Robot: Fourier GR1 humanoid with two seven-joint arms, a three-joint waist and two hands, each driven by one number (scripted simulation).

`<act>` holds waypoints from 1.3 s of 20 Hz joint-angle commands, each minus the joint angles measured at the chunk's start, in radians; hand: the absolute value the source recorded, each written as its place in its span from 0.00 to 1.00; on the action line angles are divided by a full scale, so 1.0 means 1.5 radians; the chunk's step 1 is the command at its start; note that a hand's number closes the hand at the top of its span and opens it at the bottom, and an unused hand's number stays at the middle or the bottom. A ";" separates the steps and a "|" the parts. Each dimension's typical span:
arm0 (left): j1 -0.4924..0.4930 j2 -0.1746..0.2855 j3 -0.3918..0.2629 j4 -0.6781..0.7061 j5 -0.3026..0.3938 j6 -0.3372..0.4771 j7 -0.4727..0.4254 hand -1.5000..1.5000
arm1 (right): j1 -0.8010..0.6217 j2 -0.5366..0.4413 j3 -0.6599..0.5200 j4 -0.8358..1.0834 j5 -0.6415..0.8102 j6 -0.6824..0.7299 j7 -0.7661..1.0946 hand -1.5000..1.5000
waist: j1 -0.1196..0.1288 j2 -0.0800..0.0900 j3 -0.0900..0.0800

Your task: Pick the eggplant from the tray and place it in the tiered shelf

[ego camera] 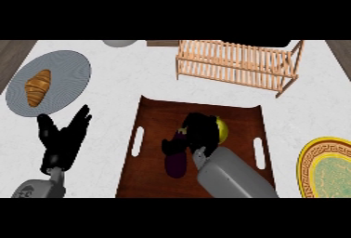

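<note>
A dark purple eggplant (176,162) lies on the brown tray (151,121) near its middle. My right hand (198,132) hangs over the eggplant's upper end, with its fingers curled down and its thumb at the eggplant's left side. A yellow fruit (221,128) shows just behind that hand. The wooden tiered shelf (237,65) stands at the back right, beyond the tray. My left hand (63,137) rests open to the left of the tray, fingers up.
A grey plate (65,69) with a croissant (37,86) sits at the back left. A yellow patterned plate (329,169) lies at the right edge. A grey round object (122,42) shows at the back edge.
</note>
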 commanded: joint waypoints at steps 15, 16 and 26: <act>0.062 0.007 0.028 -0.005 0.004 -0.031 0.001 0.50 | -0.240 0.010 -0.033 -0.173 0.075 -0.058 0.022 1.00 | -0.019 0.003 0.002; 0.034 0.001 0.031 0.016 0.002 -0.020 0.015 0.50 | -0.235 -0.006 -0.042 -0.217 0.083 -0.043 0.050 1.00 | -0.031 0.003 0.002; 0.050 -0.021 0.020 0.007 -0.018 -0.010 0.002 0.50 | -0.384 -0.038 -0.202 -0.293 0.125 0.118 0.161 1.00 | -0.026 0.005 0.002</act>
